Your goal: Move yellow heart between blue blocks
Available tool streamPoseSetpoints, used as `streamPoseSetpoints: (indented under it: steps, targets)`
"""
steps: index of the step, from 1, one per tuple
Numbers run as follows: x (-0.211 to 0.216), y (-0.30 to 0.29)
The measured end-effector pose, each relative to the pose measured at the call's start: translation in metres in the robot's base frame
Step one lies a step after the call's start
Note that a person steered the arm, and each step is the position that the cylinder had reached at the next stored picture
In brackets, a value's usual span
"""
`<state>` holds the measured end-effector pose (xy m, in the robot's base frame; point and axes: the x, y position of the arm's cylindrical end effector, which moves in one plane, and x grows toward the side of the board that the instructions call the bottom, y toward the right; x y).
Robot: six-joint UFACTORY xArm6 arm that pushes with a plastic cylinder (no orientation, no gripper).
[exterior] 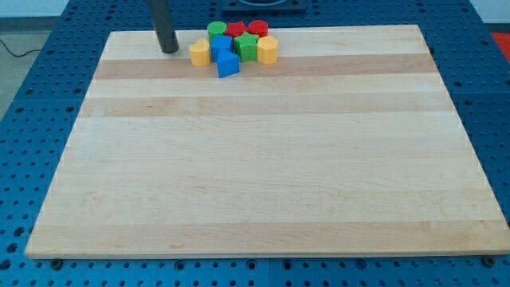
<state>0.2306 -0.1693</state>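
Note:
The blocks sit in one tight cluster at the view's top, near the board's far edge. The yellow heart (199, 53) is at the cluster's left end. A blue block (221, 44) touches its right side, and a blue triangular block (228, 66) lies just below that, at the cluster's bottom. My tip (169, 50) rests on the board to the left of the yellow heart, with a small gap between them. The rod rises out of the view's top.
Also in the cluster are a green cylinder (216, 30), two red blocks (236, 30) (256, 29), a green star (248, 47) and a yellow hexagon (268, 50) at the right end. The wooden board (263, 175) lies on a blue perforated table.

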Motion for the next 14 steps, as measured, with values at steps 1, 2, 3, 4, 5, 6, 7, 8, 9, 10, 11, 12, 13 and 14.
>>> streamPoseSetpoints:
  steps: [1, 2, 3, 4, 5, 6, 7, 8, 9, 10, 11, 12, 13, 14]
  targets:
    - [-0.001, 0.015]
    - [0.014, 0.026]
    - [0.039, 0.029]
    - [0.067, 0.033]
    - [0.08, 0.035]
    - [0.08, 0.035]
    - [0.068, 0.006]
    - [0.036, -0.009]
    - [0.028, 0.006]
    - [0.047, 0.022]
    - [0.058, 0.045]
    - [0.058, 0.07]
    - [0.065, 0.066]
    - [0.09, 0.06]
